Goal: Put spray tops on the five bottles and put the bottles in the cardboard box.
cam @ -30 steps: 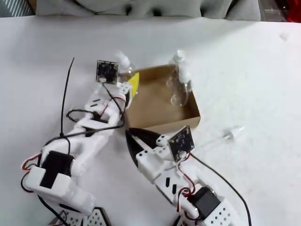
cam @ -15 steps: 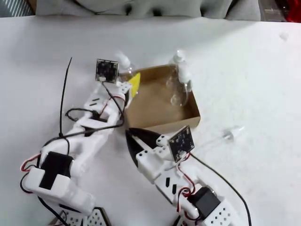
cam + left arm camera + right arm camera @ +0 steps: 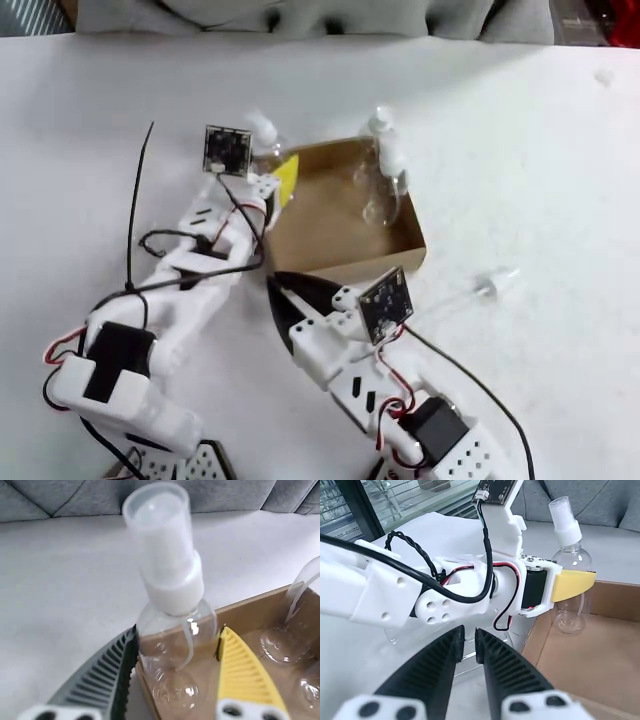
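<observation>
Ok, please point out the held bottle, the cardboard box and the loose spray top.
held bottle point(image 3: 175, 630): left wrist view, clear shoulder.
cardboard box point(image 3: 330, 215): high view, bare floor.
loose spray top point(image 3: 495, 283): high view, white head.

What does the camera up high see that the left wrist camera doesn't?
The high view, unlike the left wrist view, takes in the right pincer and a loose spray top lying on the table. The left wrist view, unlike the high one, makes out the thin tube inside the bottle. Both share that bottle, the left pincer around it, and the box.
</observation>
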`<state>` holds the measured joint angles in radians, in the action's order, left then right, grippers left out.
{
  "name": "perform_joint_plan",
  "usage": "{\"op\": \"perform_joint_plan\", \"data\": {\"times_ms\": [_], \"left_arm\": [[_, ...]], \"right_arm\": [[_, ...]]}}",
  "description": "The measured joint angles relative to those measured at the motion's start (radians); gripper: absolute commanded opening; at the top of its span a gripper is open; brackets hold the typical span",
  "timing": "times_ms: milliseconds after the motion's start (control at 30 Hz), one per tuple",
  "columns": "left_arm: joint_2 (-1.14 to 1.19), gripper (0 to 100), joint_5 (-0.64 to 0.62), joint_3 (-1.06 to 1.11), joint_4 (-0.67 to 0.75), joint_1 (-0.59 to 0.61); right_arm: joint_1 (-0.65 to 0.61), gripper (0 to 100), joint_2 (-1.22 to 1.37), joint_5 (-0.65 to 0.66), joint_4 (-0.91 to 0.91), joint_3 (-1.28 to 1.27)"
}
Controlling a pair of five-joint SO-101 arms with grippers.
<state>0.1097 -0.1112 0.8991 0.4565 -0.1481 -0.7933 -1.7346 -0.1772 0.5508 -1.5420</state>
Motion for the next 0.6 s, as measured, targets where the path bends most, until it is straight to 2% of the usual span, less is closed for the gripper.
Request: {"op": "perform_joint_plan", "data": {"times_ms": [167,600], "left_arm": [[0.003,34,-0.002,0.002,-0.011,0.002],[0.017,34,-0.002,0.003,-0.012,0.02]], "right_arm": [[0.0,1.5,0.0,0.057,0.0,0.0],[0.0,1.5,0.0,0.066,0.0,0.0]]}}
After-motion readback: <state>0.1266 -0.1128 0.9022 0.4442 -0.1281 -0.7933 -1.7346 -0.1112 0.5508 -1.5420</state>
